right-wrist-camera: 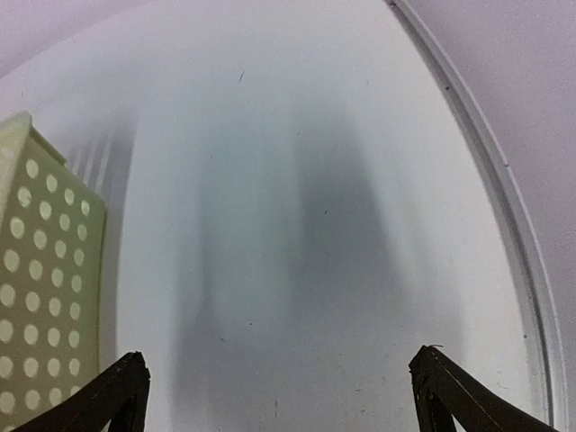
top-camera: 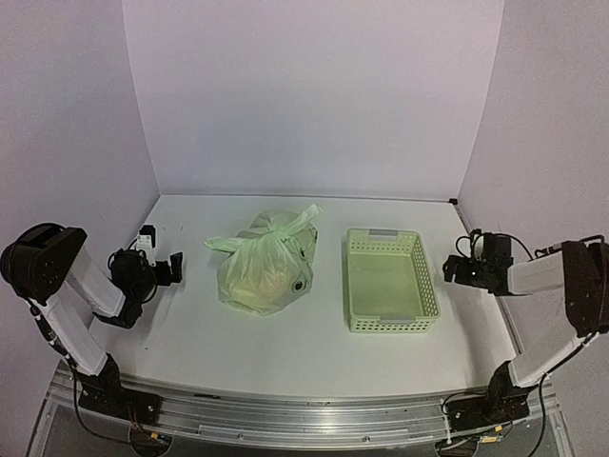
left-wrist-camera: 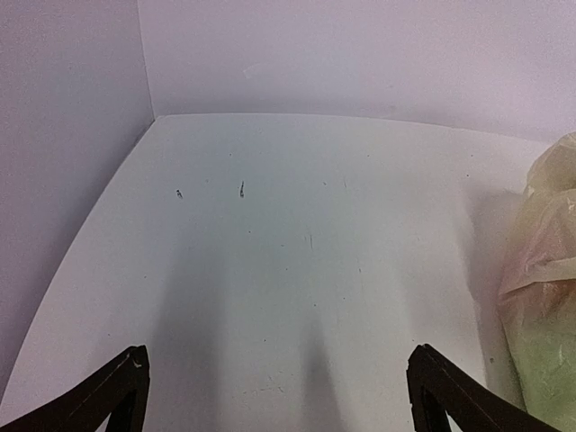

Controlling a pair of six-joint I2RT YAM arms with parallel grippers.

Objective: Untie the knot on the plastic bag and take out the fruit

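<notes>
Plastic bag (top-camera: 262, 267) at the centre of the top view: lies slumped on the white table (top-camera: 285, 352), pale yellow-green, crinkled and translucent; carries a small dark round print on its lower right flank; knot (top-camera: 274, 227) at the bag's upper end: gathers the handles into a small lump, sends one ear up and to the right, the other out to the left; fruit (top-camera: 259, 284) inside: shows only as a blurred yellowish mass through the film, kinds impossible to tell; just right of the bag and apart from it, pale green lattice basket (top-camera: 390, 284): stands upright, long side running up the frame; at the left edge of the top view, left gripper (top-camera: 160, 252): hangs left of the bag, apart from it; in the left wrist view, dark fingertips (left-wrist-camera: 130, 378) at the two bottom corners: stand spread wide, bare table between them; plastic bag (left-wrist-camera: 544, 297) along the right edge of that view, well off the fingers; at the right edge of the top view, right gripper (top-camera: 459, 259): hangs just right of the basket's upper corner, apart from it; in the right wrist view, fingertips (right-wrist-camera: 126, 382) at the bottom corners: likewise spread wide over bare table; basket (right-wrist-camera: 45, 297) at the left edge there, the table's raised rim curving down the right.
</notes>
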